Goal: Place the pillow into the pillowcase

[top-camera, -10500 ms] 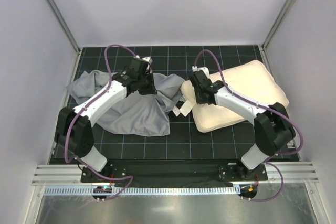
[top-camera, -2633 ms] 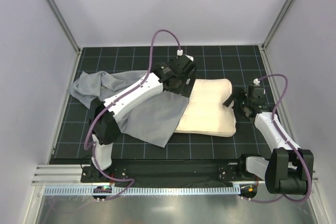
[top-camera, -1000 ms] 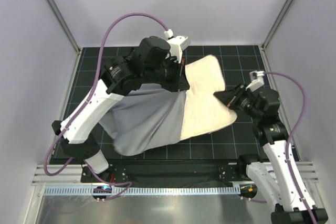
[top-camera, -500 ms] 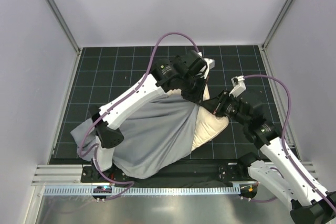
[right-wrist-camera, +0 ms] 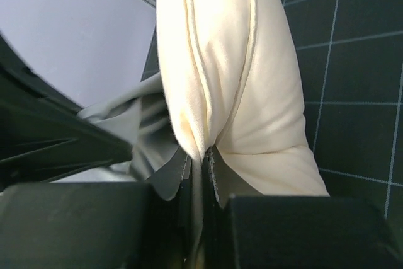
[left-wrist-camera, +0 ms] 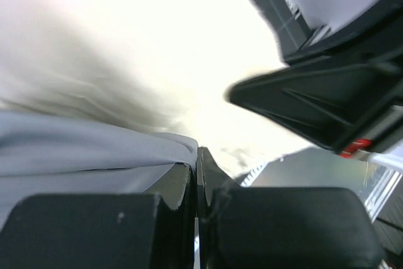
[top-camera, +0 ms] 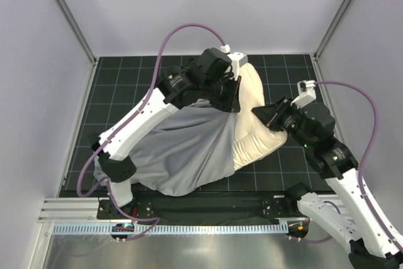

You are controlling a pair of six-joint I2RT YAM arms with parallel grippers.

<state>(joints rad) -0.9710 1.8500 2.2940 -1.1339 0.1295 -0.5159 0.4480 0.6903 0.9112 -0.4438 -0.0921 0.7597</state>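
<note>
A cream pillow (top-camera: 255,138) sits right of centre on the scene, its long side running from far to near. Its left part is tucked under a blue-grey pillowcase (top-camera: 186,149). The wrinkled pillowcase spreads leftward and toward the near edge, passing beneath the left arm.

The left gripper (top-camera: 232,100) is at the far end of the pillowcase where it meets the pillow. In its wrist view its fingers are clenched on a fold of the grey hem. The right gripper (top-camera: 259,113) reaches in from the right, and its fingers are pinched tight on a ridge of the pillow's cream cover.

The pillow is held at least partly off the surface by the grippers. Beneath lies a black gridded mat (top-camera: 119,86). Purple cables (top-camera: 182,28) loop above both arms, and pale walls (top-camera: 208,4) enclose the cell.
</note>
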